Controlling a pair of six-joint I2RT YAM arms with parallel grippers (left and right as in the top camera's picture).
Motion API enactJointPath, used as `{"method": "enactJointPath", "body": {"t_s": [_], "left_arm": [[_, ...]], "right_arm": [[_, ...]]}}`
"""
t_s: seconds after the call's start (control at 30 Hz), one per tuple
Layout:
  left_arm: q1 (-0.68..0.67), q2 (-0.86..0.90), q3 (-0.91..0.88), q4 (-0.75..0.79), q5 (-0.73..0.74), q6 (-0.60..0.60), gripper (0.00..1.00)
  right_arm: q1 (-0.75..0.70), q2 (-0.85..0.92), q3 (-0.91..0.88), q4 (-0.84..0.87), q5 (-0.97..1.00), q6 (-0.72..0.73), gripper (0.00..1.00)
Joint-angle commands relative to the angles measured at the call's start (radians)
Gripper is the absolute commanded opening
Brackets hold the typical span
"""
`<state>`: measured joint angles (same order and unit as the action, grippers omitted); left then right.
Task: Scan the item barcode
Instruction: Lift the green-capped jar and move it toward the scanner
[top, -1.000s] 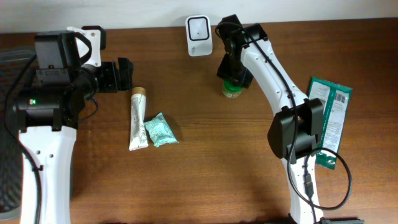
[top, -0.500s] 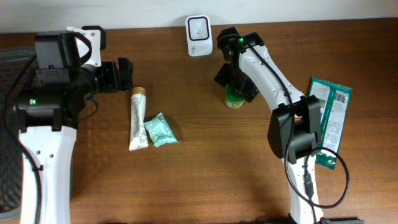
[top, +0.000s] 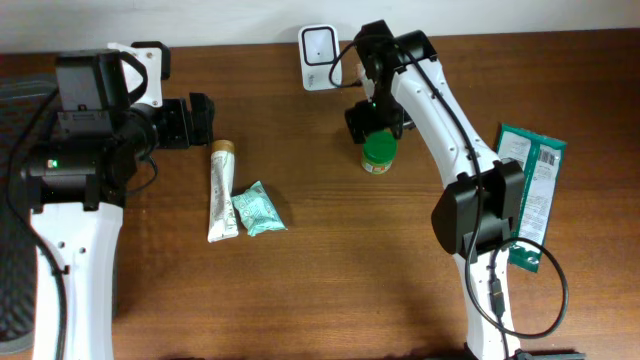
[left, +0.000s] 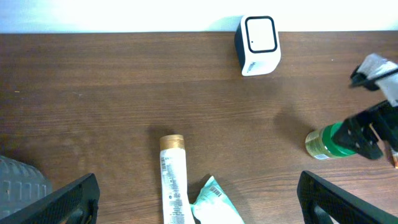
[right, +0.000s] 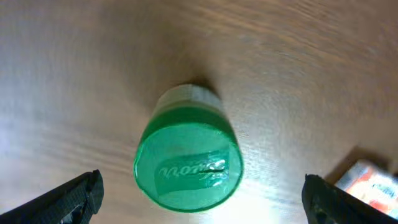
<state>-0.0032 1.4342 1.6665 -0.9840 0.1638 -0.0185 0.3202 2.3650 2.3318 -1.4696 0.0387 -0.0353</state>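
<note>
So, overhead: green-lid jar (top: 378, 155) stands near the scanner (top: 318, 44), right gripper (top: 375, 125) just above it. Left wrist: left gripper (left: 199, 199) spread, empty. Right wrist: fingers (right: 68, 202) wide apart, jar untouched. Looks pre-grab; next, clamp it and aim its barcode scannerward.

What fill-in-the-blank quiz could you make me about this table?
The bottle standing on the table has a ____ lid. The right gripper hangs above that bottle with its jaws ____. The tube lies nearer the ____ arm, beside a teal packet.
Missing words: green; open; left.
</note>
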Motion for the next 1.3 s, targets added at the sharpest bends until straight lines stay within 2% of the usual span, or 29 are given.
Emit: {"method": "enactJointPath", "body": {"t_s": [0.0, 0.17, 0.33, 0.47, 0.67, 0.8, 0.93, 1.2, 1.27], "left_arm": [[0.006, -0.01, 0.014, 0.001, -0.004, 0.012, 0.99], [0.006, -0.01, 0.014, 0.001, -0.004, 0.012, 0.99], [0.006, -0.01, 0.014, 0.001, -0.004, 0.012, 0.99], [0.006, -0.01, 0.014, 0.001, -0.004, 0.012, 0.99], [0.006, -0.01, 0.014, 0.001, -0.004, 0.012, 0.99], [0.006, -0.01, 0.014, 0.001, -0.004, 0.012, 0.99], [0.006, -0.01, 0.014, 0.001, -0.004, 0.012, 0.99], [0.006, -0.01, 0.014, 0.001, -0.004, 0.012, 0.99], [0.006, -0.01, 0.014, 0.001, -0.004, 0.012, 0.99]], "right_arm": [[-0.007, -0.002, -0.057, -0.003, -0.032, -0.218, 0.98], [-0.007, -0.002, -0.171, 0.072, -0.031, -0.223, 0.98], [-0.008, -0.002, -0.191, 0.109, -0.029, -0.223, 0.99], [-0.007, -0.002, -0.19, 0.117, -0.027, -0.222, 0.86], [-0.008, -0.002, -0.19, 0.117, -0.027, -0.222, 0.72], [-0.007, -0.002, -0.19, 0.115, -0.029, -0.218, 0.7], [-0.006, -0.002, -0.172, 0.105, -0.031, -0.211, 0.6], [-0.006, -0.002, -0.068, 0.025, -0.031, -0.206, 0.55], [-0.008, -0.003, -0.019, -0.003, -0.031, -0.135, 0.54]]}}
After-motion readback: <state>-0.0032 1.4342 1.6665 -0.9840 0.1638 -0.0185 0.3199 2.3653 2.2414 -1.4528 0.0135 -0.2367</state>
